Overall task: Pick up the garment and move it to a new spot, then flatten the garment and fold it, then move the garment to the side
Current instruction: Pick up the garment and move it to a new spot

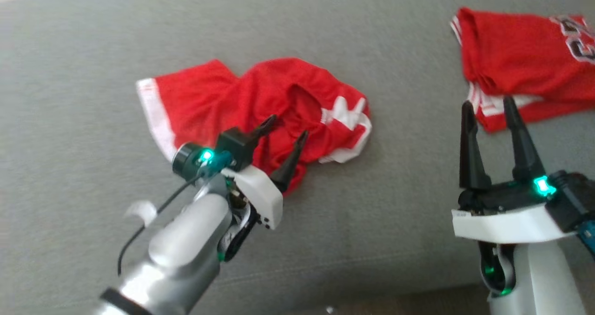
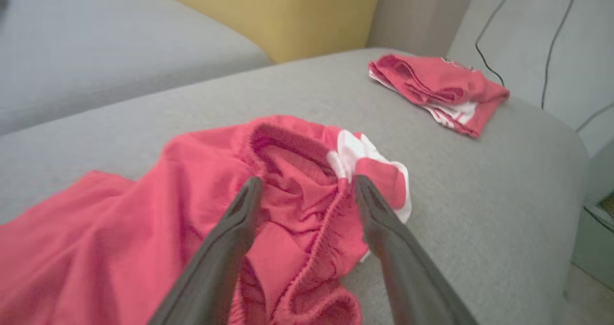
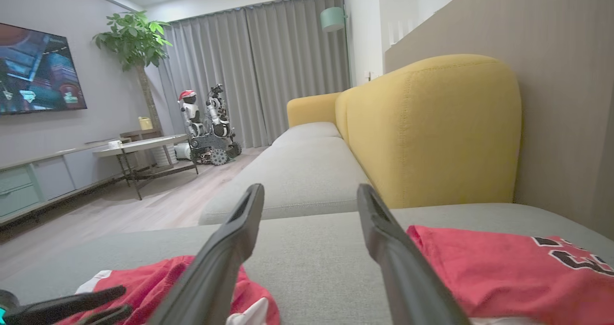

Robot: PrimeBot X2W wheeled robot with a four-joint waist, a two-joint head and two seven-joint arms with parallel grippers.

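Observation:
A crumpled red garment with white trim [image 1: 260,101] lies in the middle of the grey sofa seat [image 1: 93,50]. My left gripper [image 1: 288,126] hovers open just over its near edge, fingers spread on either side of the gathered waistband [image 2: 297,210]. In the left wrist view the left gripper [image 2: 307,183] holds nothing. My right gripper [image 1: 487,101] stands open at the right, its tips near the front edge of a folded red jersey [image 1: 525,59]. The right wrist view shows the right gripper [image 3: 311,191] open above the seat, between the crumpled garment [image 3: 168,277] and the jersey [image 3: 503,267].
A yellow sofa backrest [image 3: 431,133] rises behind the seat. Beyond it, the room holds a table [image 3: 139,145], another robot [image 3: 206,123], a plant [image 3: 134,37] and a wall screen [image 3: 38,71]. Cables [image 2: 489,61] hang by the sofa's right end.

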